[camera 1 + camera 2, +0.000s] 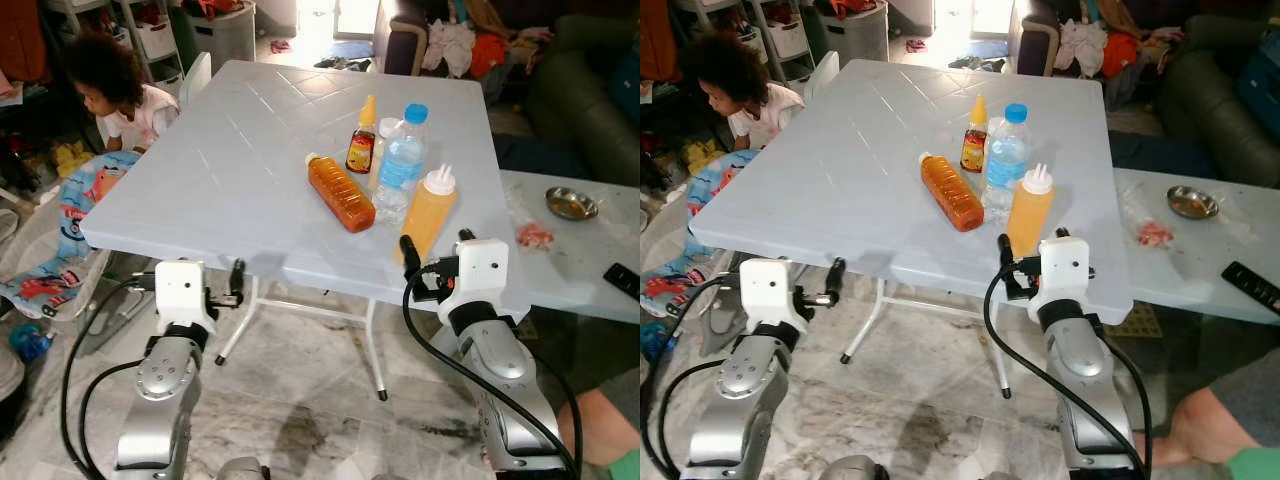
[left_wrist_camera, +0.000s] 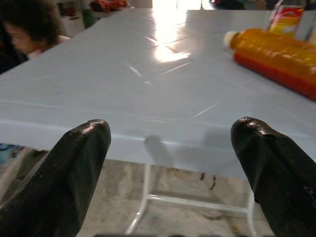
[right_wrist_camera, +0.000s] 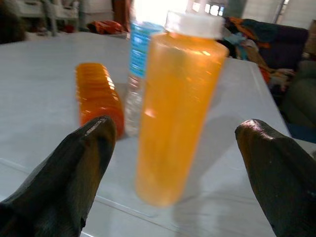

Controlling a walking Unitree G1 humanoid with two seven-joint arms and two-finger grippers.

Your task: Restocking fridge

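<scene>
Squeeze bottle point(image 3: 175, 108) blurs between the right gripper's point(image 3: 173, 163) parted fingers.

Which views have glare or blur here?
Left wrist view: strong window glare on the pale blue plastic table; open left gripper fingers soft. Right wrist view: tall orange squeeze bottle with white cap blurred, backlit between the open right gripper fingers. Head views: sharp, doorway overexposed.

5 bottles point(image 1: 985, 175) on white table point(image 1: 840, 170)
</scene>
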